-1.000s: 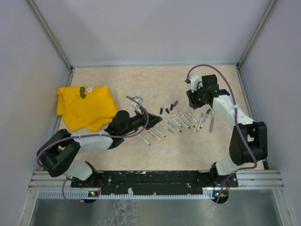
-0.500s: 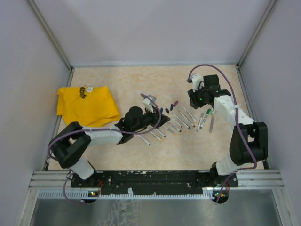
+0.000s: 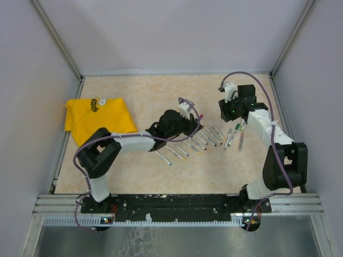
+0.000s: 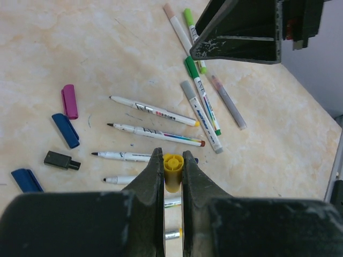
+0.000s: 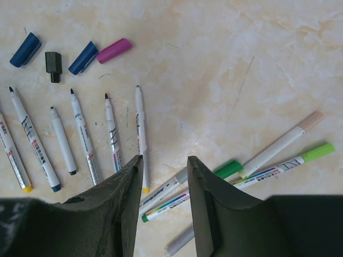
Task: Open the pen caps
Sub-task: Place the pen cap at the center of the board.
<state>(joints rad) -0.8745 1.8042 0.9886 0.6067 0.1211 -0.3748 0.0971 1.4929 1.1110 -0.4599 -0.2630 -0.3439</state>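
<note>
Three pale grey walls (image 3: 177, 32) stand around the worktop (image 3: 139, 96), with thin metal posts (image 3: 56, 37) in the corners. The worktop is beige with a cloudy, stone-like pattern. A metal rail (image 3: 177, 201) runs along its near edge. A yellow cloth (image 3: 99, 120) lies crumpled on the left side. It has a small dark print, too small to read.

A row of open pens (image 5: 86, 136) lies side by side in the middle of the worktop, tips pointing far. Each barrel has dark writing and colour stripes, but the letters are too small to read.

Just beyond the tips lie four loose caps: a magenta cap (image 4: 69, 101), a blue cap (image 4: 65, 130) touching it, a black cap (image 4: 60, 160), and a second blue cap (image 4: 25, 180) farther left.

The left end effector (image 4: 172, 155) hangs over the row of pens. Its fingers are nearly closed and pinch a yellow cap (image 4: 172, 170) between them, up off the worktop.

To the right lie a few pens with caps on: a green cap (image 5: 228, 168), a light green cap (image 5: 317, 151) and a beige cap (image 5: 311, 120).

The right end effector (image 5: 164, 159) hangs above the right end of the row. Its fingers are partly apart and hold nothing.
</note>
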